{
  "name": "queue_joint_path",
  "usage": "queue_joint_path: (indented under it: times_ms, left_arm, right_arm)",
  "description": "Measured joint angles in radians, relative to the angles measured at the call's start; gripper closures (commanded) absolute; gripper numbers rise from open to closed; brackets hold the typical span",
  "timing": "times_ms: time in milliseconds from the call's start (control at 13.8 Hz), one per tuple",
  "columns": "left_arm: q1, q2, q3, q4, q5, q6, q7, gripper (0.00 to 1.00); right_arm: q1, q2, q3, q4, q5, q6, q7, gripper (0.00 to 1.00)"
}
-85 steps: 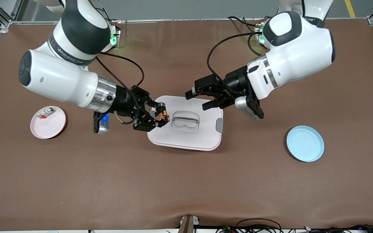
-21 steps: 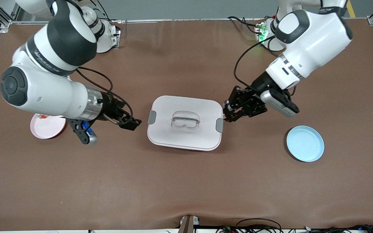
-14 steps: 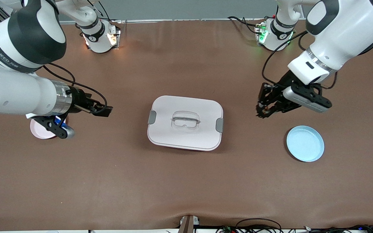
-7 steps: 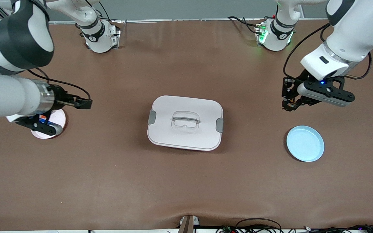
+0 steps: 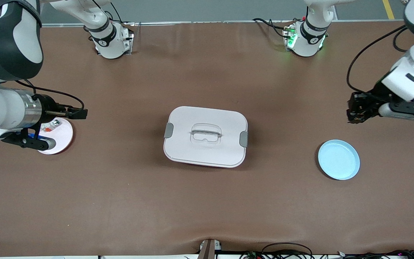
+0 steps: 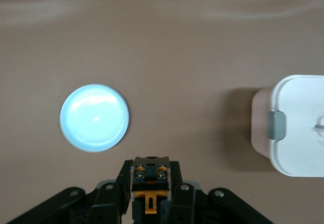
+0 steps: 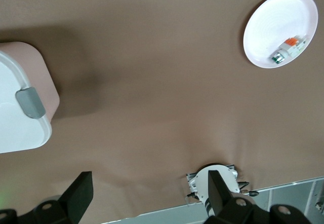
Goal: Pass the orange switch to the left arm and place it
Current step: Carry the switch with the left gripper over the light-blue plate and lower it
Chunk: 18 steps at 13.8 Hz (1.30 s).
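Note:
The orange switch (image 6: pixel 150 182), a tiny black part with an orange end, sits between the fingers of my left gripper (image 6: pixel 150 169). In the front view my left gripper (image 5: pixel 353 108) is over bare table toward the left arm's end, above and beside the blue plate (image 5: pixel 339 159). My right gripper (image 5: pixel 79 113) is open and empty, at the edge of the pink plate (image 5: pixel 60 138); its fingers (image 7: pixel 81 193) stand wide apart. The white box (image 5: pixel 205 136) stands closed at mid-table, apart from both grippers. It also shows in the left wrist view (image 6: pixel 298 127) and the right wrist view (image 7: pixel 20 102).
A small silver-white piece with a red bit (image 5: pixel 51 125) lies on the pink plate, also in the right wrist view (image 7: pixel 287 49). The blue plate (image 6: pixel 94 117) has nothing on it. The arm bases (image 5: pixel 110 39) (image 5: pixel 306 36) stand at the table's back edge.
My left gripper has carried the switch from beside the box out toward the left arm's end of the table. My right gripper has drawn back, open, to the pink plate.

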Motion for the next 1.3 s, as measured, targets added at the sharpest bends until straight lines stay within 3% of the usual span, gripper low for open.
queue_joint_path:
  times_ms: [217,579,796,1303]
  left_arm:
    - [0.092,0.003,0.001,0.003,0.000,-0.069,-0.050,0.98]
    - [0.142,0.040,0.000,0.002,0.001,-0.098,-0.397,0.98]
    - [0.173,0.049,0.001,0.002,0.002,-0.097,-0.567,0.98]
    - [0.183,0.060,-0.010,-0.093,0.069,0.022,-0.935,0.98]
  right_arm:
    - [-0.002,0.000,0.000,0.000,-0.011,0.000,-0.055,0.00]
    - [-0.036,0.000,-0.001,0.000,-0.118,0.000,-0.247,0.00]
    - [-0.061,-0.014,-0.002,0.003,-0.126,0.001,-0.253,0.00]
    - [-0.088,-0.106,-0.002,0.002,-0.160,-0.003,-0.270,0.00]
